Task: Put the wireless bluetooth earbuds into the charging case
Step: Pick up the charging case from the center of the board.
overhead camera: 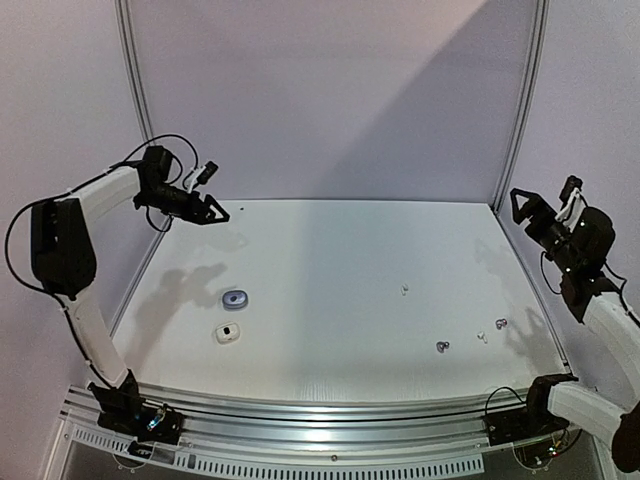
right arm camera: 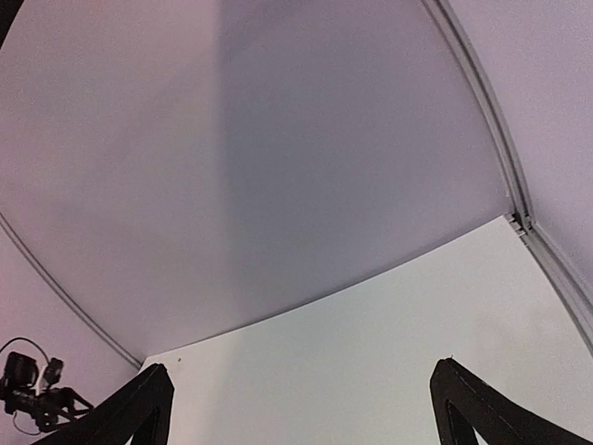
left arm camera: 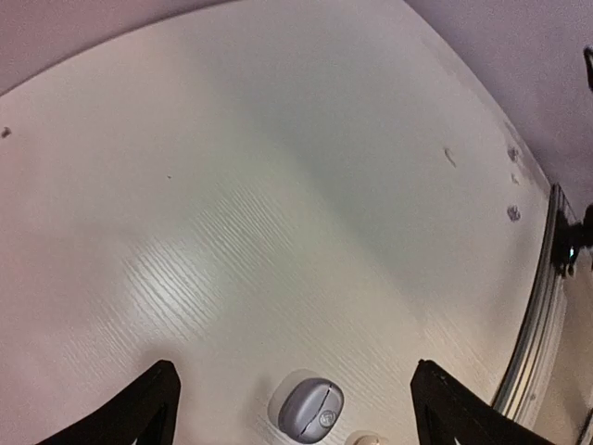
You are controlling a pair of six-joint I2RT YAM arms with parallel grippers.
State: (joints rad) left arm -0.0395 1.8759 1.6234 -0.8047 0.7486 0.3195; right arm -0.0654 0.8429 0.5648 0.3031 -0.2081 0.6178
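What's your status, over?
Left end effector and right end effector open, empty, raised. Earbuds loose on table, right side; grey-purple case and white case left side. Nothing in the way.

Grey-purple case (overhead camera: 235, 298), white case (overhead camera: 227, 333) left; white earbuds (overhead camera: 404, 290), dark earbuds (overhead camera: 442, 347) scattered right.

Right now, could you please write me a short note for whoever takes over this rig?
Left tool: open, raised, empty. Right tool: open, raised, empty.
Grey-purple case and white case: table's left side. Earbuds loose at right: far white earbud, near white earbud, left dark earbud, right dark earbud.
Done: nothing yet. To do: all four earbuds into cases.
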